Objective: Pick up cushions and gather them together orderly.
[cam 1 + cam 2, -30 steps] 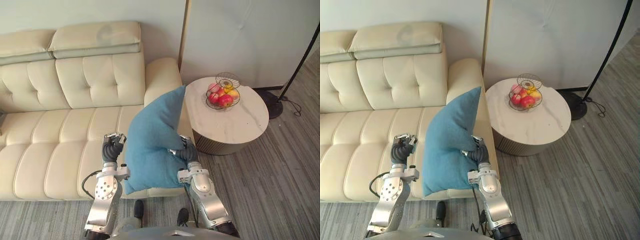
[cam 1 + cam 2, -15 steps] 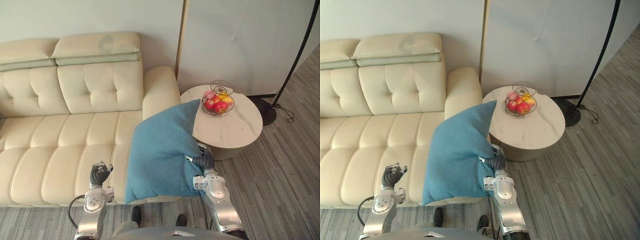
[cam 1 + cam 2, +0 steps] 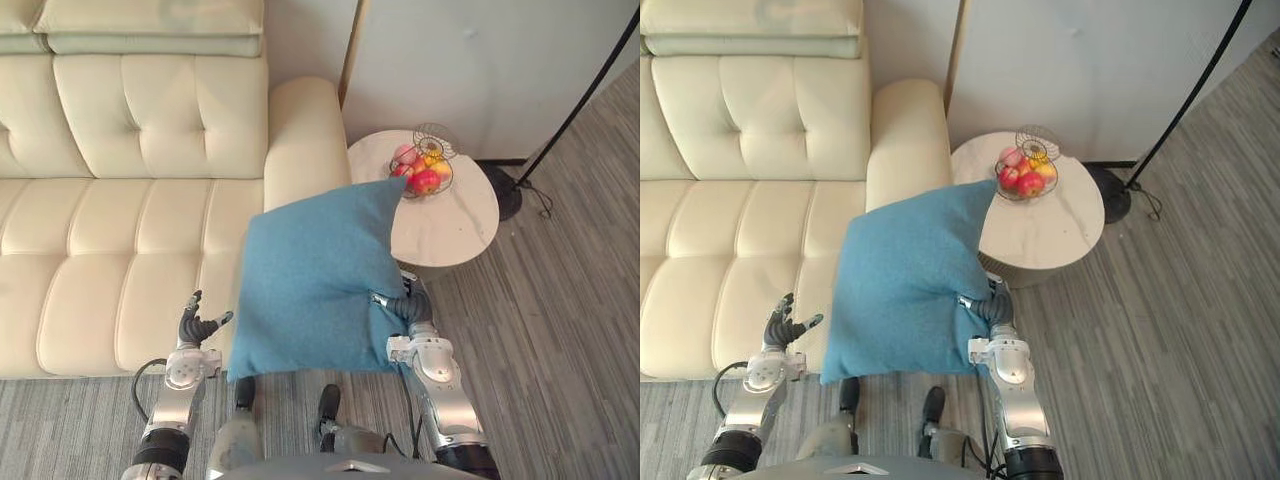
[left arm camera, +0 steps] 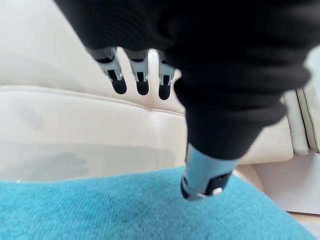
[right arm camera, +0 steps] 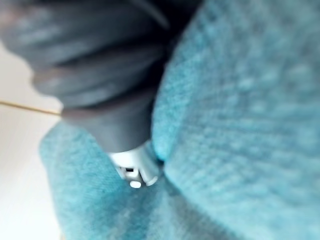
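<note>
Left hand (image 3: 196,326) newly splayed; right hand (image 3: 406,308) tight on cushion (image 3: 310,280); fruit (image 3: 425,181) in basket (image 3: 432,133).

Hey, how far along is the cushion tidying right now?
Done: the blue cushion is up off the sofa. In hand: the right robot hand pinches its edge, while the left robot hand is open beside it. Left: setting it down neatly in place.

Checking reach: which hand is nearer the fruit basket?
Right. The right hand, gripping the blue cushion, is nearest the wire fruit basket; the left hand hangs open across the cushion, by the sofa.
</note>
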Controlling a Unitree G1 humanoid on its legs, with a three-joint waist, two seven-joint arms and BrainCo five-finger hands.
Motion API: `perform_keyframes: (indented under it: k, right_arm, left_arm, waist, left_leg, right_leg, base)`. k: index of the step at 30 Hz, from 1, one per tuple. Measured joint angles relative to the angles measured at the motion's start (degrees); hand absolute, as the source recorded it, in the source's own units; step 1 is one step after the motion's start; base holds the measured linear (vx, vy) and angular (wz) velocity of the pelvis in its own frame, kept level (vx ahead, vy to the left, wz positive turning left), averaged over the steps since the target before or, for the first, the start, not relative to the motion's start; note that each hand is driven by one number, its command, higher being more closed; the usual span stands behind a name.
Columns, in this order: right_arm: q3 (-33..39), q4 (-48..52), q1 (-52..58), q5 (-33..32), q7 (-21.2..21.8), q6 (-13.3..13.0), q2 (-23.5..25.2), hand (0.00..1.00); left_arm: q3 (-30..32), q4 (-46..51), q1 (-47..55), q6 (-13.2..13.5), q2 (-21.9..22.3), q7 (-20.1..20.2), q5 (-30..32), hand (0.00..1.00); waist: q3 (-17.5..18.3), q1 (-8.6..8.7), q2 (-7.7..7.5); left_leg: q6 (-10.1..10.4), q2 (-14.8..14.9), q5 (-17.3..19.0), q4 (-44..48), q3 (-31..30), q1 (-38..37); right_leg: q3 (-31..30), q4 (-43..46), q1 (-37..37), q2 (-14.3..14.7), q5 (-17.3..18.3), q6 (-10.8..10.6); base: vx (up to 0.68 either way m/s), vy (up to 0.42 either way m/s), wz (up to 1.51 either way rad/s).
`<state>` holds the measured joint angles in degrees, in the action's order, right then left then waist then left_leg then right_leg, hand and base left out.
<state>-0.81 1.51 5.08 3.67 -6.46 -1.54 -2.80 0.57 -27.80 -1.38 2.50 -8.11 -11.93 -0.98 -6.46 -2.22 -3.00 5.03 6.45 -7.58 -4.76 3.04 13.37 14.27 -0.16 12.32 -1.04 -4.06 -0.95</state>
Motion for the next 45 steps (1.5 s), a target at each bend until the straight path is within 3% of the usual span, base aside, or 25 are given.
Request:
perform_keyframes:
  k: [12,19,20,31,38,42,45]
  right_arm:
    - [-0.29,4.54,-6.90,-1.82,-3.06,-1.36,-0.03,1.00]
    - [-1.81,9.52,-8.17,-2.24,-5.44,-1.55,-0.02,1.00]
    - [-2.00,10.41,-8.21,-2.31,-6.03,-1.56,-0.04,1.00]
    - [-2.88,14.00,-7.74,-3.46,-9.09,-1.90,0.00,1.00]
    - [-1.05,13.98,-4.66,-3.99,-9.14,-2.04,0.07,1.00]
    - [-0.33,13.16,-1.60,-4.05,-8.99,-2.03,0.14,1.00]
    - [1.06,12.36,0.94,-3.90,-8.48,-2.03,0.13,1.00]
  left_arm:
    - [-6.29,-9.66,-16.87,0.65,-0.72,-0.08,-1.19,0.00]
    - [-7.59,-11.72,-22.15,1.07,-1.73,-0.52,-1.23,0.00]
    - [-7.68,-11.71,-22.83,1.07,-1.72,-0.64,-1.50,1.00]
    - [-8.56,-5.85,-23.75,1.39,-1.35,-2.79,-9.02,1.00]
    - [-8.57,6.05,-19.06,1.30,-0.32,-3.66,-11.27,1.00]
    - [-8.58,12.43,-14.78,1.29,0.80,-3.94,-12.45,1.00]
    - [-8.63,17.48,-10.47,1.29,2.43,-3.78,-13.02,1.00]
  waist:
    - [-8.34,1.47,-0.87]
    - [-11.71,0.84,-1.11]
    - [-12.43,0.82,-1.07]
    - [-14.16,0.81,-1.26]
    - [-14.11,0.71,-1.16]
    - [-13.91,0.87,-0.77]
    - [-12.78,0.94,0.84]
  left_leg:
    - [-0.41,0.15,-0.44,5.05,1.03,8.71]
    - [-0.61,0.44,1.09,8.86,1.72,12.80]
    - [-0.63,0.45,1.12,9.28,1.72,13.24]
    - [-1.58,1.22,2.02,12.66,5.92,15.79]
    - [-1.98,0.38,2.29,13.48,6.81,14.04]
    - [-1.83,-0.45,2.24,11.31,6.37,9.72]
    - [-1.82,-1.36,2.11,8.91,6.24,6.29]
  right_leg:
    - [-1.37,5.22,10.01,-0.52,-0.09,0.96]
    - [-2.37,7.21,13.77,-0.78,-0.30,0.96]
    - [-2.32,7.51,14.09,-0.85,-0.30,0.96]
    - [-0.97,10.68,15.84,-2.66,1.26,0.35]
    - [-0.41,14.15,15.13,-4.42,3.12,0.01]
    - [0.49,15.19,11.72,-5.24,5.07,-0.19]
    - [0.74,15.45,9.38,-5.98,6.28,-0.43]
  base:
    - [-0.03,0.008,-0.06]
    - [-0.05,0.007,-0.07]
    - [-0.04,0.004,0.00]
    - [-0.02,0.007,0.08]
    - [0.05,0.010,0.06]
    - [0.09,-0.006,0.15]
    - [0.09,0.020,0.10]
